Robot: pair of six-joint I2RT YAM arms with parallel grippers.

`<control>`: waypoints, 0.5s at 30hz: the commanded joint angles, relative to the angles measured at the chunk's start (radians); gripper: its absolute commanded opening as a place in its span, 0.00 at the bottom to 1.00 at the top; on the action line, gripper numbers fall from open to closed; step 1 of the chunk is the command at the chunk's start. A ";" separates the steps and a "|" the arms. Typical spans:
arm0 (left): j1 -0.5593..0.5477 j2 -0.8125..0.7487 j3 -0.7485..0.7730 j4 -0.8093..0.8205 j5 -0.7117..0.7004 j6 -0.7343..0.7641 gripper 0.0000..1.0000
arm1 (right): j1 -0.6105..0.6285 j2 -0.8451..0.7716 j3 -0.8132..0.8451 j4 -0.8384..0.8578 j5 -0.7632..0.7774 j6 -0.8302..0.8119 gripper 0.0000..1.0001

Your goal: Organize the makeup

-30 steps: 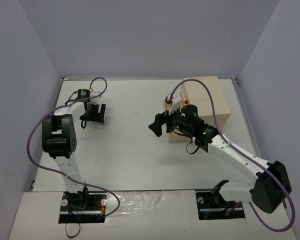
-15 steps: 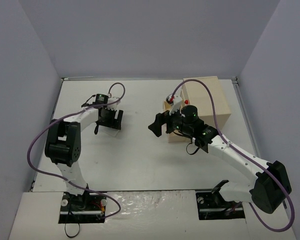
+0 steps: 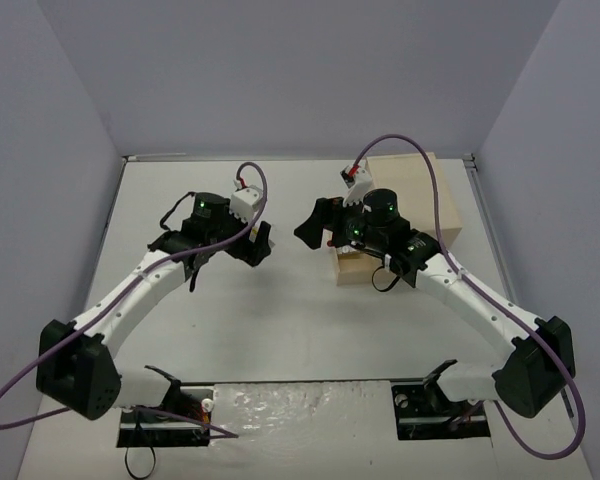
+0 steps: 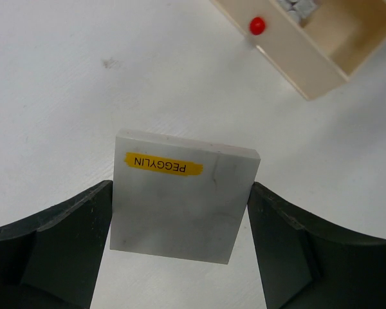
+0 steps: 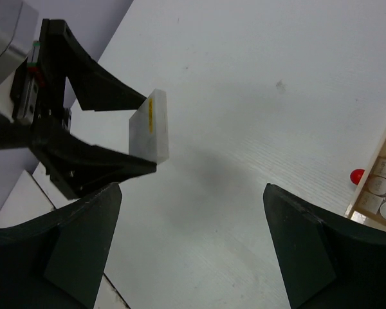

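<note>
While edge-clamped in left gripper (image 4: 180,196) — white box (image 4: 180,206), apart from drawer box (image 4: 284,61); right gripper (image 5: 192,193) released.

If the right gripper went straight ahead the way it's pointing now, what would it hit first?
Most likely the white box, straight ahead of the right gripper. The white box held in the left gripper sits off to one side of that line and would probably be missed, though depth is unclear.

You get bright, even light from above; the table (image 3: 280,320) nearly washes out. Soft shadow under the white box (image 5: 151,125). Wrist views' bottom corners go dark, slightly soft.
</note>
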 commanded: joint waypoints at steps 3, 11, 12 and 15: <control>-0.083 -0.141 -0.032 0.145 0.081 0.055 0.46 | -0.004 0.051 0.117 0.029 -0.057 0.071 0.83; -0.135 -0.175 -0.014 0.163 0.095 0.074 0.46 | 0.040 0.138 0.163 0.031 -0.094 0.079 0.77; -0.141 -0.176 -0.011 0.166 0.095 0.079 0.46 | 0.046 0.148 0.164 0.031 -0.096 0.082 0.76; -0.152 -0.175 -0.003 0.172 0.090 0.095 0.46 | 0.055 0.163 0.164 0.036 -0.110 0.089 0.73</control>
